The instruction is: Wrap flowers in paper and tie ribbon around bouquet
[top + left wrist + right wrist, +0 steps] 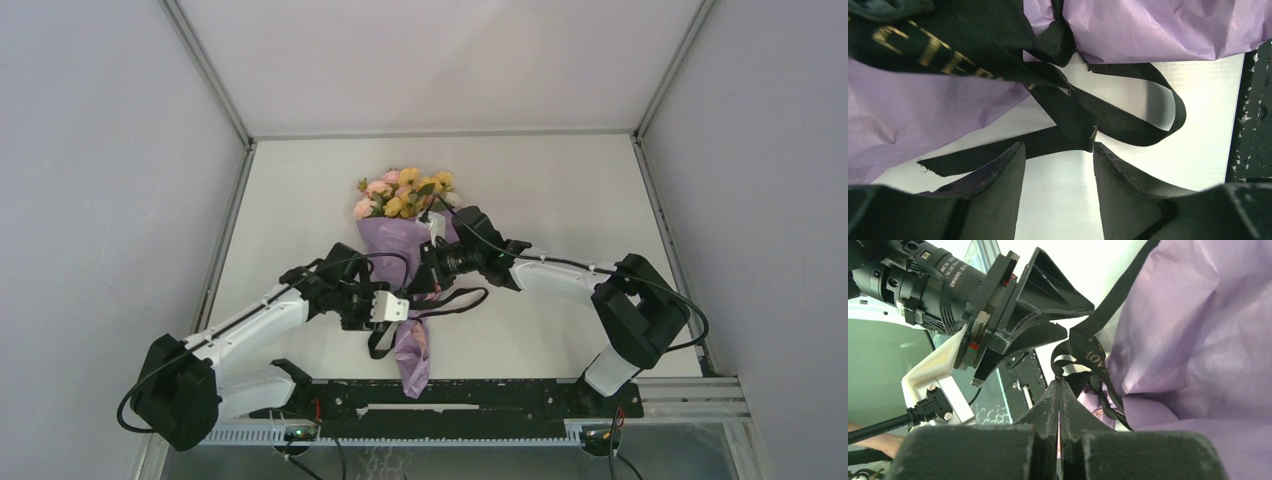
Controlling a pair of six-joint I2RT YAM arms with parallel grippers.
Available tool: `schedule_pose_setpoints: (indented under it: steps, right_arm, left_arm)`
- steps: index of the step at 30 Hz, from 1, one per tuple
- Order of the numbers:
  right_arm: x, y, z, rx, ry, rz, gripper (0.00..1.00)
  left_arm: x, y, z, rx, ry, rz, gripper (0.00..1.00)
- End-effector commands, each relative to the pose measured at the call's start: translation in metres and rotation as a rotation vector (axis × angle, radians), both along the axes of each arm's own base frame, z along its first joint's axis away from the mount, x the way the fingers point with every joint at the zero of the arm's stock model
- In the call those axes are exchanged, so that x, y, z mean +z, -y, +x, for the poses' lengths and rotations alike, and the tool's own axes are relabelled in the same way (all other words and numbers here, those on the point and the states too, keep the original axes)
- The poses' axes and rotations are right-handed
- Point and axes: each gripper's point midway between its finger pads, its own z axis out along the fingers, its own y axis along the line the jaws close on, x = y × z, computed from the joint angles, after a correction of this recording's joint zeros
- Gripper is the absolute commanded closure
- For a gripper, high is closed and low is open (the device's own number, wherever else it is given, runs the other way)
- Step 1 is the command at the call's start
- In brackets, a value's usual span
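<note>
The bouquet lies across the table, its flowers [405, 192] at the far end and the lilac paper [398, 240] tapering toward the near edge. A black ribbon [462, 303] with gold lettering is tangled round the paper's waist, and one loop lies on the table to the right. My left gripper [1058, 150] stands open with a ribbon strand [1068, 110] between its fingertips. It sits left of the cone in the overhead view [410, 293]. My right gripper [1059, 382] is shut on the ribbon [1088, 347] beside the paper [1198, 340], facing the left gripper [1080, 317].
A black rail [460, 395] carrying both arm bases runs along the near edge, and the cone's tip reaches it. It also shows at the right of the left wrist view [1253, 110]. Grey walls and metal frame posts [230, 230] enclose the table on three sides.
</note>
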Motion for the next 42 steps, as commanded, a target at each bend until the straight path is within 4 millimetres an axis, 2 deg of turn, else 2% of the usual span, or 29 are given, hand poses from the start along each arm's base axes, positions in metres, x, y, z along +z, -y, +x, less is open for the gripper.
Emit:
schedule_pose_setpoints:
  steps: [1, 4, 8, 10, 11, 13, 16, 17, 20, 22, 25, 27, 29, 33, 35, 37, 42]
  right_arm:
    - [0.025, 0.0, 0.009, -0.006, 0.067, 0.081, 1.0]
    - [0.019, 0.002, 0.008, -0.005, 0.058, 0.06, 1.0]
    - [0.016, 0.004, 0.007, -0.009, 0.052, 0.055, 1.0]
    - [0.017, 0.004, 0.007, -0.01, 0.057, 0.057, 1.0]
    - [0.018, 0.004, 0.008, -0.013, 0.06, 0.058, 1.0]
    - [0.019, 0.004, 0.009, -0.016, 0.065, 0.061, 1.0]
    - [0.02, 0.004, 0.009, -0.017, 0.062, 0.063, 1.0]
    - [0.019, 0.004, 0.008, -0.016, 0.062, 0.062, 1.0]
    - [0.019, 0.004, 0.009, -0.017, 0.061, 0.064, 1.0]
    - [0.02, 0.003, 0.011, -0.021, 0.061, 0.07, 1.0]
    - [0.023, -0.001, 0.012, -0.02, 0.061, 0.091, 1.0]
    - [0.026, -0.003, 0.013, -0.02, 0.058, 0.108, 1.0]
    - [0.029, -0.004, 0.015, -0.023, 0.06, 0.121, 1.0]
    - [0.031, -0.004, 0.019, -0.037, 0.035, 0.137, 1.0]
    - [0.031, -0.003, 0.02, -0.047, 0.025, 0.138, 1.0]
    - [0.031, -0.003, 0.021, -0.048, 0.025, 0.139, 1.0]
    - [0.034, 0.0, 0.024, -0.065, 0.051, 0.13, 1.0]
  left_arm:
    - [-0.008, 0.001, -0.007, -0.067, -0.007, 0.001, 0.46]
    - [-0.01, 0.004, -0.019, -0.128, -0.04, -0.011, 0.5]
    - [-0.014, 0.006, -0.024, -0.164, -0.052, -0.003, 0.4]
    - [-0.018, 0.007, -0.026, -0.178, -0.054, 0.006, 0.4]
    - [-0.02, 0.009, -0.025, -0.182, -0.045, 0.004, 0.43]
    - [-0.022, 0.013, -0.022, -0.171, -0.027, -0.006, 0.56]
    - [-0.02, 0.017, -0.015, -0.132, -0.005, -0.022, 0.91]
    - [-0.018, 0.017, -0.014, -0.13, 0.0, -0.02, 0.99]
    - [-0.009, 0.009, -0.02, -0.144, -0.011, 0.008, 1.0]
    - [0.002, -0.002, -0.034, -0.182, -0.041, 0.044, 1.0]
    - [0.024, -0.021, -0.068, -0.288, -0.129, 0.087, 1.0]
    - [0.049, -0.02, -0.091, -0.327, -0.202, 0.044, 1.0]
    - [0.074, -0.003, -0.101, -0.29, -0.255, -0.036, 1.0]
    - [0.115, 0.043, -0.096, -0.167, -0.335, -0.234, 1.0]
    - [0.134, 0.066, -0.104, -0.146, -0.417, -0.335, 1.0]
    - [0.145, 0.092, -0.109, -0.145, -0.463, -0.406, 1.0]
    - [0.165, 0.137, -0.115, -0.12, -0.519, -0.486, 1.0]
